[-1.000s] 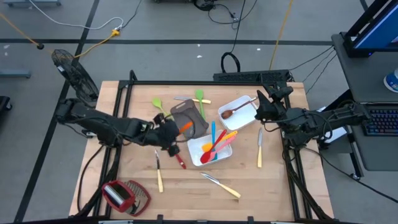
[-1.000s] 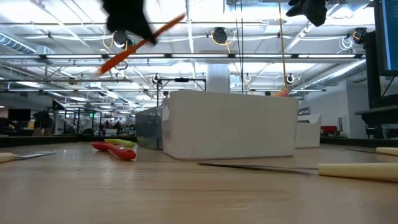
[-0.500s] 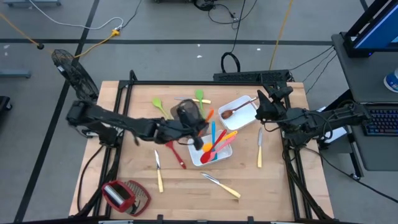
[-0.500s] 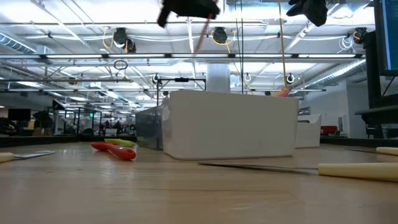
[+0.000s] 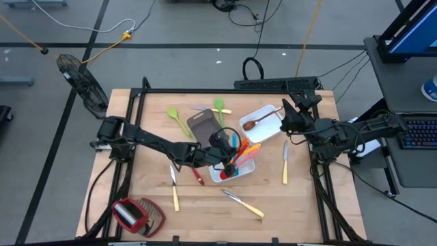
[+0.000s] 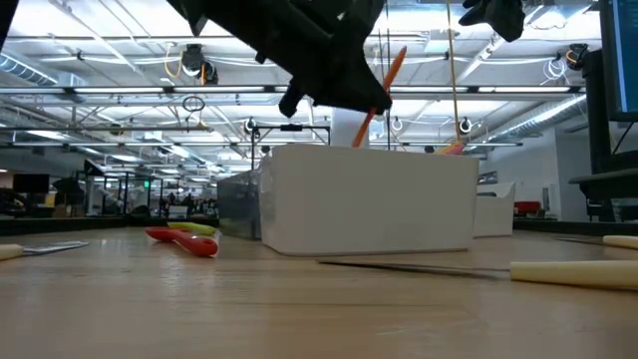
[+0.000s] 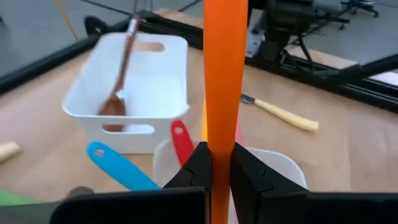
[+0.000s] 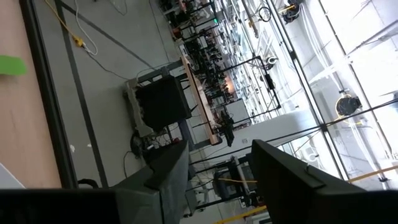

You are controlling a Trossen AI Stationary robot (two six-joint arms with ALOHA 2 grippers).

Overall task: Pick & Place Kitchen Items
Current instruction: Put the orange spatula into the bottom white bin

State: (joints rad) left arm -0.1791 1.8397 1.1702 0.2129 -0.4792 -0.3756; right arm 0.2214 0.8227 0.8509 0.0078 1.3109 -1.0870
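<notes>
My left gripper [image 5: 227, 146] hangs over the middle white tray [image 5: 214, 175], shut on an orange utensil [image 6: 382, 88]. The tray holds blue [image 7: 118, 168], red [image 7: 182, 142], pink and yellow utensils. A brown wooden spoon [image 5: 257, 122] lies in the far white tray [image 5: 270, 130]. My right gripper [image 5: 287, 117] waits open and empty above that tray's right end. On the table lie two green spatulas [image 5: 179, 117], a red spoon [image 5: 196, 177] and pale-handled knives [image 5: 175, 193]. My left gripper pinches the orange utensil's flat handle [image 7: 224, 134] between its two fingers [image 7: 200, 163]. The handle runs on forward past the fingertips. In the low view the utensil stands steeply tilted, lifted clear of the table, its lower end [image 6: 359, 140] at the white tray's rim.
A grey-brown tray [image 5: 203, 126] lies just left of the two white trays. A red-and-wire-mesh tool [image 5: 138, 213] sits at the near left corner. More pale-handled cutlery lies at the near middle [image 5: 243, 203] and to the right [image 5: 285, 164]. A black frame [image 5: 136, 116] borders the table.
My left gripper has carried the orange utensil toward the table's right edge, from beside the grey-brown tray to over the middle white tray, and has come down. The utensil has turned from a shallow slant to steeply upright. The gripper has stayed shut on it.
</notes>
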